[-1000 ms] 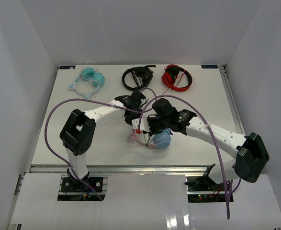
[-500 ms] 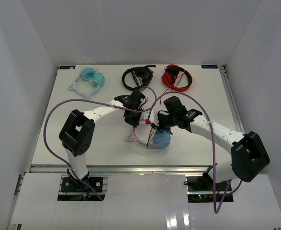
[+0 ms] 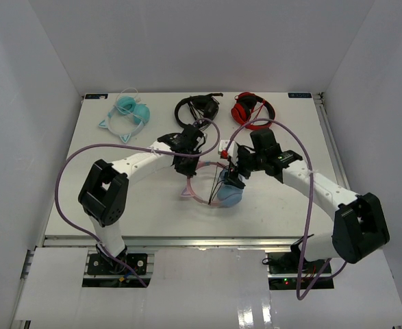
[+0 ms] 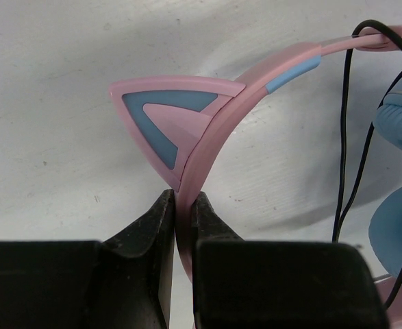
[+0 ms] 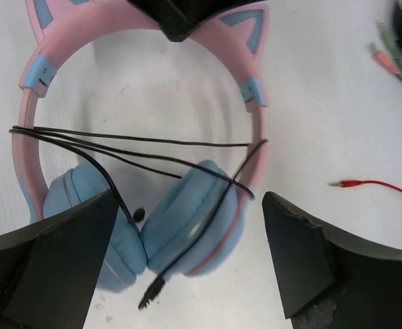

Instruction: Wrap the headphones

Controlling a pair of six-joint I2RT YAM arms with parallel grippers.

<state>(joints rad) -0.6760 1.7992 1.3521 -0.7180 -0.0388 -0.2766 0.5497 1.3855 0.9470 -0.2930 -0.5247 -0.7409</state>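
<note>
The headphones (image 3: pixel 222 195) lie mid-table, with light blue earcups (image 5: pixel 187 226) and a pale pink headband (image 4: pixel 255 75) bearing cat ears (image 4: pixel 170 123). Their thin dark cable (image 5: pixel 139 140) crosses the band in several strands and runs over one earcup, its plug (image 5: pixel 151 291) lying loose on the table. My left gripper (image 4: pixel 181 199) is shut on the headband just below a cat ear, holding the band's top (image 3: pixel 187 166). My right gripper (image 5: pixel 189 205) stands wide open above the earcups (image 3: pixel 236 177), with nothing held between its fingers.
Along the far edge lie all-teal cat-ear headphones (image 3: pixel 127 113), black headphones (image 3: pixel 196 110) and red headphones (image 3: pixel 252 110). A thin red lead with a plug (image 5: pixel 372 184) lies on the far side of the earcups. Purple arm cables (image 3: pixel 70 171) loop over the table on both sides.
My right gripper has opened wide, let go of the cable and drawn back to the right. The left gripper has kept its hold on the headband and shifted slightly towards the far side.
</note>
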